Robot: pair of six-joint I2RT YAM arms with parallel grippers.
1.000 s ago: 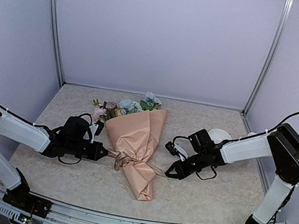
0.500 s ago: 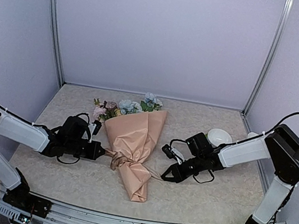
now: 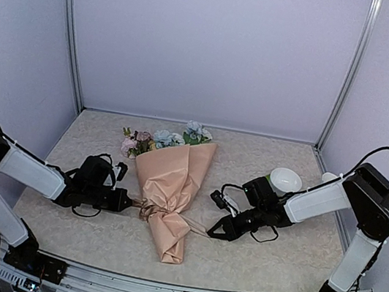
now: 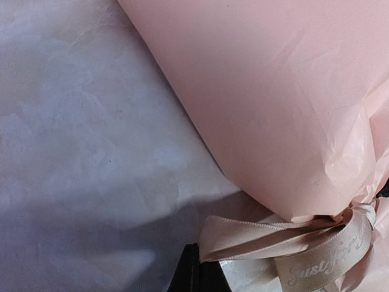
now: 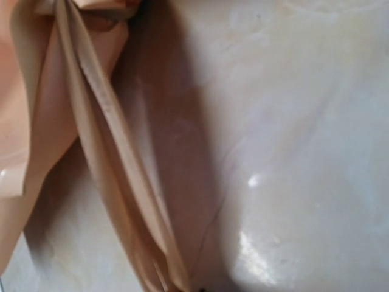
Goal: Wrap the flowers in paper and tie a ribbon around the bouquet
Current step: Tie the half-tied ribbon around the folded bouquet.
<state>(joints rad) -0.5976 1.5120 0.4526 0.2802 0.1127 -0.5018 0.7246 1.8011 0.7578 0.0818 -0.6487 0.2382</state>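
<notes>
One bouquet (image 3: 174,180), a peach-pink paper cone with pink, blue and white blooms, lies on the pale marbled table (image 3: 92,137) between both arms. One narrow beige-tan fabric ribbon (image 3: 149,209) is bound around its narrow waist. The left gripper (image 3: 125,202), jaws fully closed, pinches one ribbon end beside the knot. The right gripper (image 3: 212,231), also closed, pinches the other end. One round white bowl (image 3: 285,180) stands behind the right gripper.

bouquet (image 3: 173,180) and ribbon (image 3: 146,207) dragged leftward

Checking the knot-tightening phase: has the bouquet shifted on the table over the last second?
Yes. The bouquet has slid slightly left, away from the white bowl; its narrow tail swung furthest.
</notes>
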